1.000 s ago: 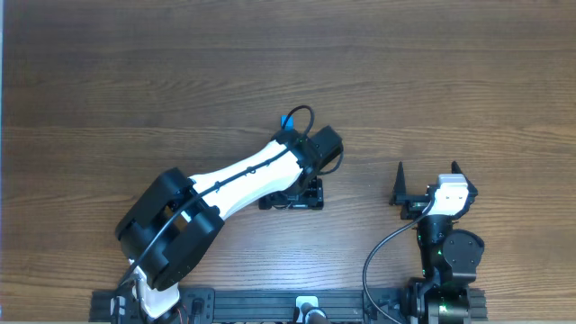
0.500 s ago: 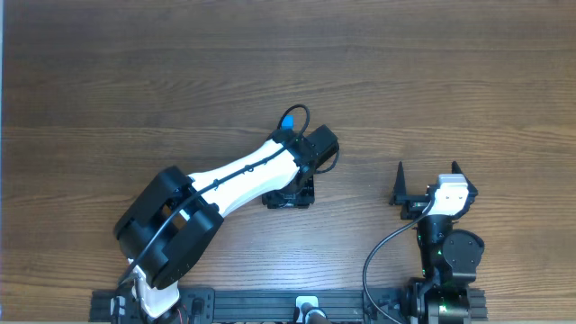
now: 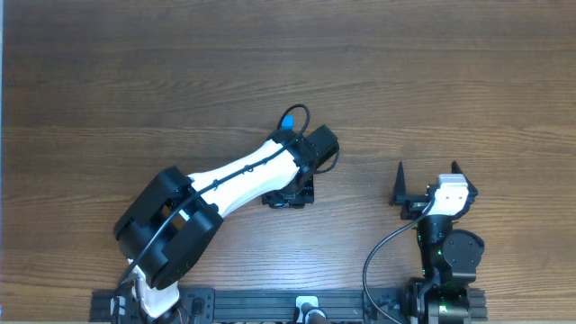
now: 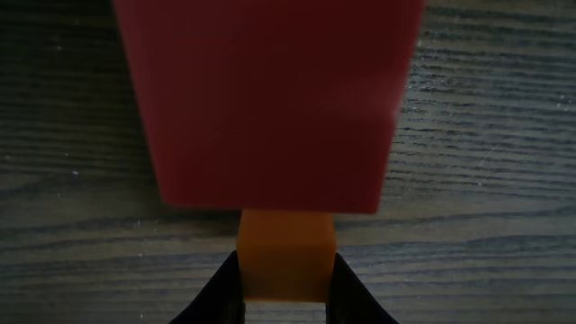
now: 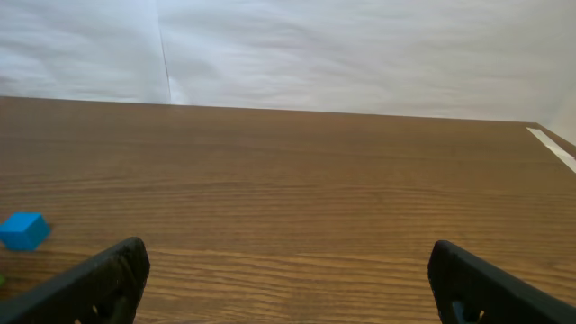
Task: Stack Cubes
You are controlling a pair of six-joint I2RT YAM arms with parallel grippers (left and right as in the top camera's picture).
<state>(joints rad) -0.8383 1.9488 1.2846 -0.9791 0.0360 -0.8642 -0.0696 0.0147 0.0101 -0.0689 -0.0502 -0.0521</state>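
The left gripper (image 4: 286, 292) clasped a small orange plastic cube (image 4: 286, 252), which sat close against a large red cube (image 4: 270, 99) over the wooden table (image 4: 486, 180), while the right gripper (image 3: 427, 184) stood spread open; stacking well likely required squaring faces and centring before release.

table: i see a brown wood-grain table (image 3: 135, 72) spanning my whole overhead feed, its grain running side to side.
backdrop: a white, wrinkled sheet (image 5: 360, 54) stands behind the table's far edge, and i can make out one upright crease in it.
strip: a narrow pale strip (image 5: 551, 148) lies on the table along one edge, near the sheet.
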